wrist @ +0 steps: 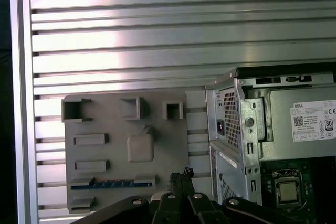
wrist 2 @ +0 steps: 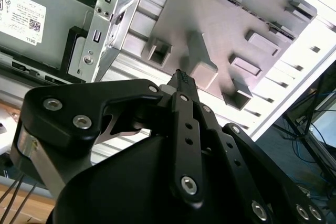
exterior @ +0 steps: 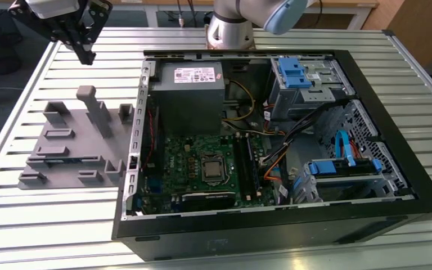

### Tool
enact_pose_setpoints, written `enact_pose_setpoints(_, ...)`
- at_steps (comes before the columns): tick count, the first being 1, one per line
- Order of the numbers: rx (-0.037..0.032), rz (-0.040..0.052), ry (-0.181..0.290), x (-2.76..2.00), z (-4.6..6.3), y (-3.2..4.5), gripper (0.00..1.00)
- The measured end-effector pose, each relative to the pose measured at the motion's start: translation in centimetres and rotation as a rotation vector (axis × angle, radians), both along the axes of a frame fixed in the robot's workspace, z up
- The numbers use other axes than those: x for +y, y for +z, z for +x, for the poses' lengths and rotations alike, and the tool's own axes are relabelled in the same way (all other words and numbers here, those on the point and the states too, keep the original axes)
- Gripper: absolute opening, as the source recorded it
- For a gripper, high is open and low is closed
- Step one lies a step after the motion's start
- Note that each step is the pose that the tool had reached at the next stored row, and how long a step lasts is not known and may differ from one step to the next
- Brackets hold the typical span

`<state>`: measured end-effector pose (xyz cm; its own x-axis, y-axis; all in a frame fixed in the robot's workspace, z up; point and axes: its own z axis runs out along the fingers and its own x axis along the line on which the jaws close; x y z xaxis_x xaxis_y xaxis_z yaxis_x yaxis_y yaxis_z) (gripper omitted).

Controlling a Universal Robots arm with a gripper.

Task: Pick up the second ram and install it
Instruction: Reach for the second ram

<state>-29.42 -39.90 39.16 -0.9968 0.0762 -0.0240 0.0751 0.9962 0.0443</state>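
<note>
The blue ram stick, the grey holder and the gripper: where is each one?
blue ram stick (wrist: 113,184), first wrist view, middle of its long edge.
grey holder (wrist: 170,145), first wrist view, bare flat plate.
gripper (exterior: 88,54), exterior view, between its fingertips.

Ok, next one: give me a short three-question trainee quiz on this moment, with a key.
1. True or false: the blue ram stick sits in the grey holder tray, not in the gripper.
2. Relative to the computer case, the gripper is: A) inside it B) outside, on the tray's side C) over its drive bays.
3. What colour are the drive latches?
Key: 1 true; 2 B; 3 blue.
</note>
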Motion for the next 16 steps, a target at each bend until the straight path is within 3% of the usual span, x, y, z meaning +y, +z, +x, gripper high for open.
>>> enact_pose_setpoints(16, 0.0000, 0.0000, 0.000, 0.00, -1.2, -0.02, 0.11)
